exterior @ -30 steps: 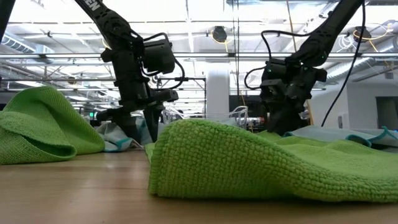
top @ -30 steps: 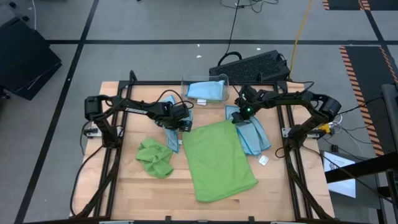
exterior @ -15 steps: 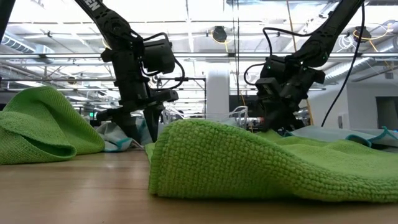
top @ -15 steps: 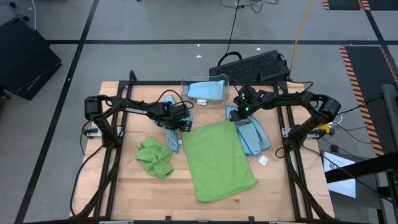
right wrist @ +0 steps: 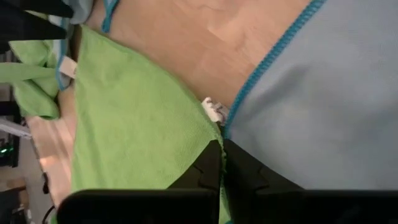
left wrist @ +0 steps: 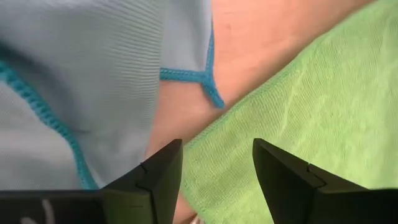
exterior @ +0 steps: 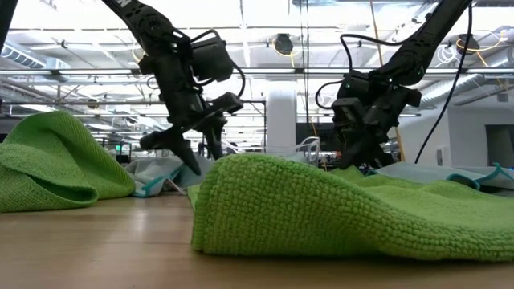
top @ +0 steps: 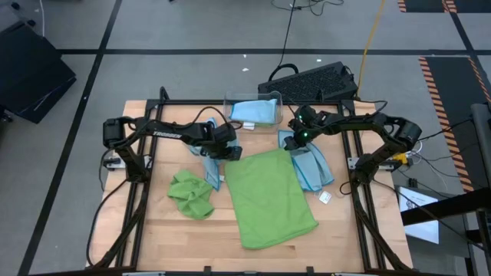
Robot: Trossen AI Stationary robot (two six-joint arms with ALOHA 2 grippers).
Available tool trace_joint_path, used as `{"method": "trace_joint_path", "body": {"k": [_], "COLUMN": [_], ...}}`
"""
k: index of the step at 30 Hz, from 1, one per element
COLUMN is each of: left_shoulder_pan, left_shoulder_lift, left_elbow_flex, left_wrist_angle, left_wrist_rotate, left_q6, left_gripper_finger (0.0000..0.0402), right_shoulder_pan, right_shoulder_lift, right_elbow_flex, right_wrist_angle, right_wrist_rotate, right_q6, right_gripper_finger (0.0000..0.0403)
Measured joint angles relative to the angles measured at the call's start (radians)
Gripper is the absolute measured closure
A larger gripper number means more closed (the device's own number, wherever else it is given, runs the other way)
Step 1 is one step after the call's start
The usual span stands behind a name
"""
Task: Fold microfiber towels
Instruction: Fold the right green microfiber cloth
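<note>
Right pincer (top: 289, 143) is pinched together on the far right corner of the spread green towel (top: 268, 195); left pincer (top: 234, 156), fingers apart, hovers over its far left corner.

Materials as I read them, placed from the flat green towel (top: 270, 197):

- Flat green towel: cloth, matt, coarse nubby weave.
- Table (top: 153, 230) beneath it: pale wood, smooth, faint sheen, visible grain.
- Blue towel (top: 313, 165) touching it on the right arm's side: finer ribbed cloth, matt, darker stitched edging.
- Crumpled green towel (top: 191, 193) near it on the left arm's side: same nubby cloth.
- Bin (top: 254, 110) beyond it: clear glossy plastic.
- Left gripper (left wrist: 216, 180) fingers over its corner: dark matt plastic, I think.
</note>
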Motion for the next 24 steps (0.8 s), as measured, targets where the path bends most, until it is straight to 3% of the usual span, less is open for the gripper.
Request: {"method": "trace_joint_path", "body": {"k": [11, 24], "left_shoulder_pan": [0.004, 0.000], "left_shoulder_lift": [0.060, 0.085], "left_elbow_flex": [-0.002, 0.000], "left_wrist_angle": [-0.010, -0.002], "left_wrist_rotate": [-0.004, 0.047], "left_q6": [-0.041, 0.007], "left_gripper_finger": [0.0179, 0.0190], "right_shoulder_pan": [0.000, 0.000], "right_shoulder_lift": [0.000, 0.000], "right_elbow_flex": [0.000, 0.000], "right_wrist_angle": [-0.004, -0.005], "right_wrist_rotate": [-0.008, -0.005], "right_q6": [0.000, -0.001], "right_gripper_finger": [0.0402, 0.0402]}}
